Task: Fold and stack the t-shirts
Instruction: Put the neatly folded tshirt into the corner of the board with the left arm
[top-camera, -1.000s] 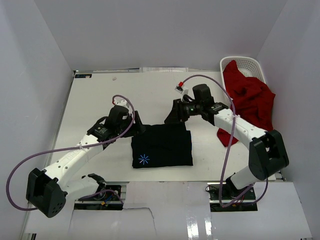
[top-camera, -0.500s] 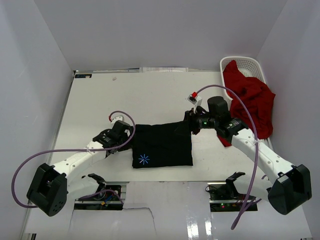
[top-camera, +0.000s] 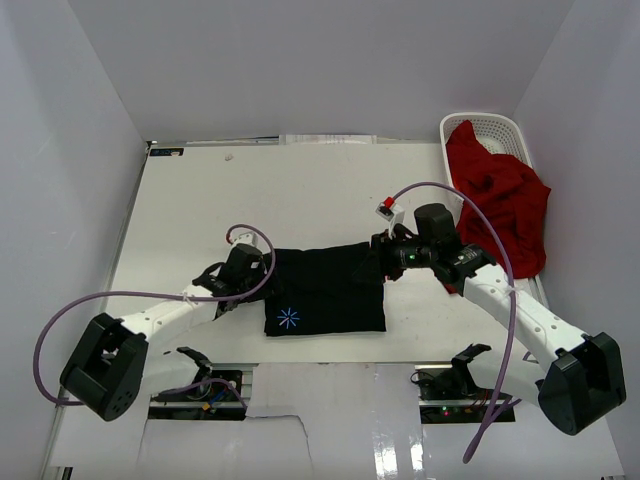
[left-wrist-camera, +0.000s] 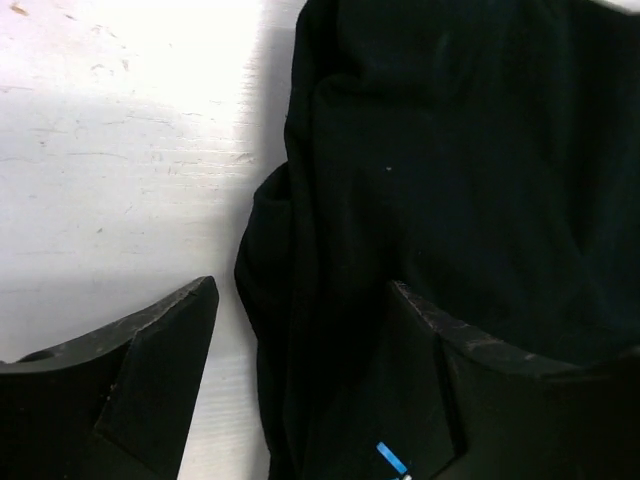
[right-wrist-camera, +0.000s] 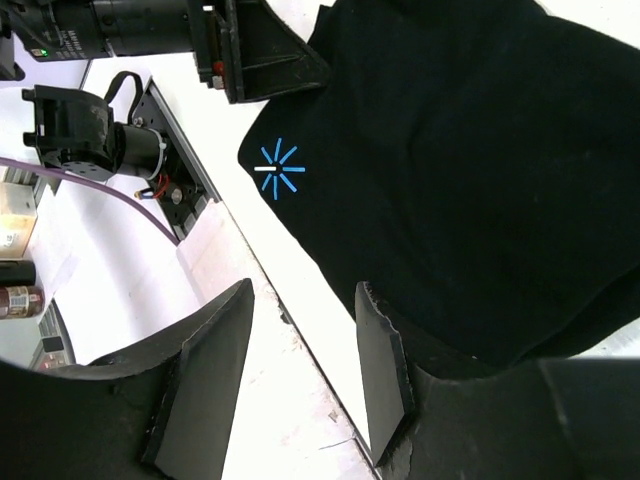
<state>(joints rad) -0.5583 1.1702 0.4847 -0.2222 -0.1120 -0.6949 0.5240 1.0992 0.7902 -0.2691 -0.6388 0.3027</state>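
Red t-shirt (top-camera: 503, 198) half in basket (top-camera: 506, 129)

Room behind black t-shirt (top-camera: 330, 290); basket (top-camera: 503, 132) rightward.

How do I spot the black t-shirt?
On the white table, look at the middle, toward the near edge. The black t-shirt lies flat there, folded. Unlike the red t-shirt spilling from the basket at far right, it bears a light-blue starburst mark.
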